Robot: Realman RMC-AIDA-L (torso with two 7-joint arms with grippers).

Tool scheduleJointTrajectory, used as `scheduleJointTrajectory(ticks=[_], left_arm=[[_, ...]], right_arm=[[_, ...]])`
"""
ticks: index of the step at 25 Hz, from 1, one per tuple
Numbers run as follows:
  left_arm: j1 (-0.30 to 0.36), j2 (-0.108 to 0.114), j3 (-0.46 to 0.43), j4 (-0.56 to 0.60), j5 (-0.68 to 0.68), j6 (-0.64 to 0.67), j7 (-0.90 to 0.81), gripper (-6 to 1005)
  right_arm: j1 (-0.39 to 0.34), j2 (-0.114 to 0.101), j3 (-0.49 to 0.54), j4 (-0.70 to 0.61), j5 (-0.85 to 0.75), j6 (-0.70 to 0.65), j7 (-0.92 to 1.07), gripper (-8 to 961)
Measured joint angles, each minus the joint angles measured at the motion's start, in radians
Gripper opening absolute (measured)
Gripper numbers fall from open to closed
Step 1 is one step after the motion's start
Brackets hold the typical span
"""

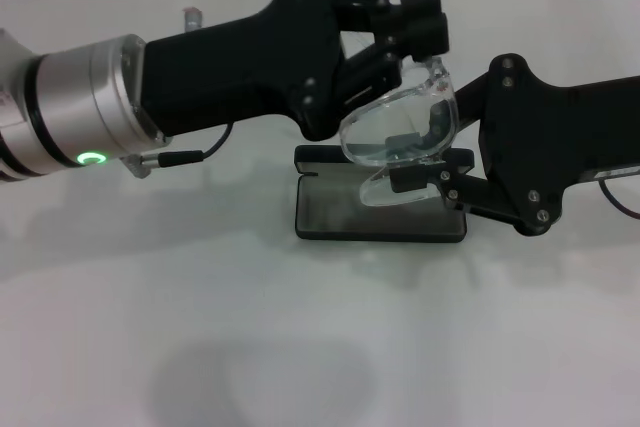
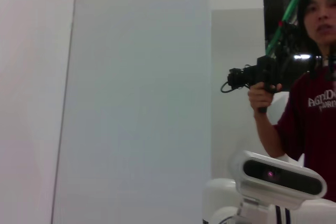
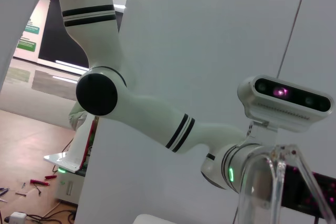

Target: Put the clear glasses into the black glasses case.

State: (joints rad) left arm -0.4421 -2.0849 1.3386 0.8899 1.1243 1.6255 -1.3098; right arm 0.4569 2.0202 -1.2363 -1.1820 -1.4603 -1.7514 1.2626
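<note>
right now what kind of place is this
Likely a robotics lab or data-collection room: plain white table, a person filming with a handheld black camera, and tools and cables on the floor beside the robot.

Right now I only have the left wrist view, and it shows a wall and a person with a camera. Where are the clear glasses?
Observer: The head view shows the clear glasses in the air, over the black glasses case.
Operator: What is holding them?
Observer: The right tool is closed on their lower part. The left tool is at their upper edge.
Operator: Is the case ready?
Observer: It lies open on the white table, with its lid raised at the back and nothing inside.
</note>
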Motion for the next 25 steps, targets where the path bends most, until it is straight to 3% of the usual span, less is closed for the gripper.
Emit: scheduleJointTrajectory(ticks=[25], left_arm=[[-0.005, 0.000, 0.019, 0.007, 0.024, 0.026, 0.000, 146]], right_arm=[[-0.019, -0.001, 0.028, 0.004, 0.020, -0.003, -0.026, 120]])
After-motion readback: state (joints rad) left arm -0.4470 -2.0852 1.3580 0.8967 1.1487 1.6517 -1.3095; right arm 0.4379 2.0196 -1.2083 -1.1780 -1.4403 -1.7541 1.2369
